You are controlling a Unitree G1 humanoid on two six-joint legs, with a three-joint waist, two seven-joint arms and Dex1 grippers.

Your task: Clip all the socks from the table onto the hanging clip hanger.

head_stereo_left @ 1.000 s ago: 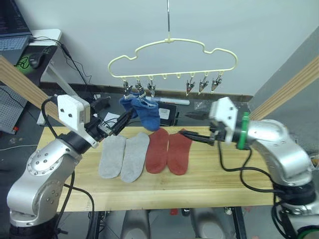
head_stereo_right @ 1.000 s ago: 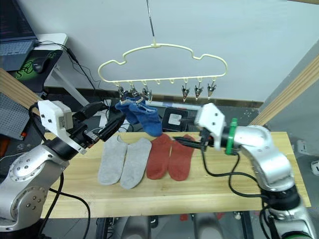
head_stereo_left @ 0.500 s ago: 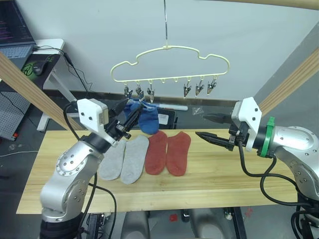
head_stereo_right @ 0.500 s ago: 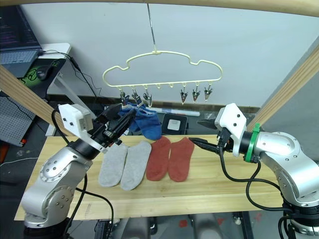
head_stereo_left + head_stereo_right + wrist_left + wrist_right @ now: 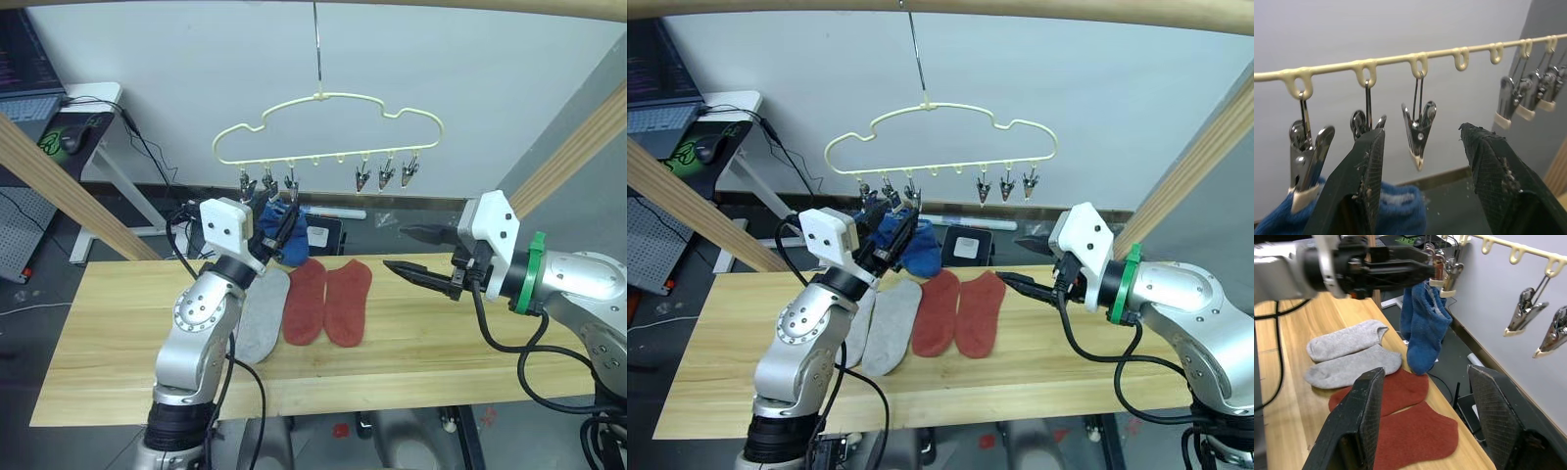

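Socks status: two blue socks [image 5: 1424, 325] already hang clipped on the clip hanger [image 5: 328, 132], grey pair [image 5: 1347, 355] and red pair [image 5: 1410, 423] lie on the table [image 5: 98, 333] below both grippers. Left gripper [image 5: 1422, 142] is part open and empty, straddling a free clip [image 5: 1419, 132]; right gripper [image 5: 416, 250] open, empty too. Next is probably grabbing a red one.

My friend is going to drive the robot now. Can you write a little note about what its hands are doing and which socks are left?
Left gripper: jaws open, empty, raised at the third clip of the clip hanger.
Right gripper: jaws open, empty, held above the table, to the right of the red socks.
Done: two blue socks hang from the hanger's left clips.
Left: two grey socks and two red socks lie flat on the table, waiting to be clipped.
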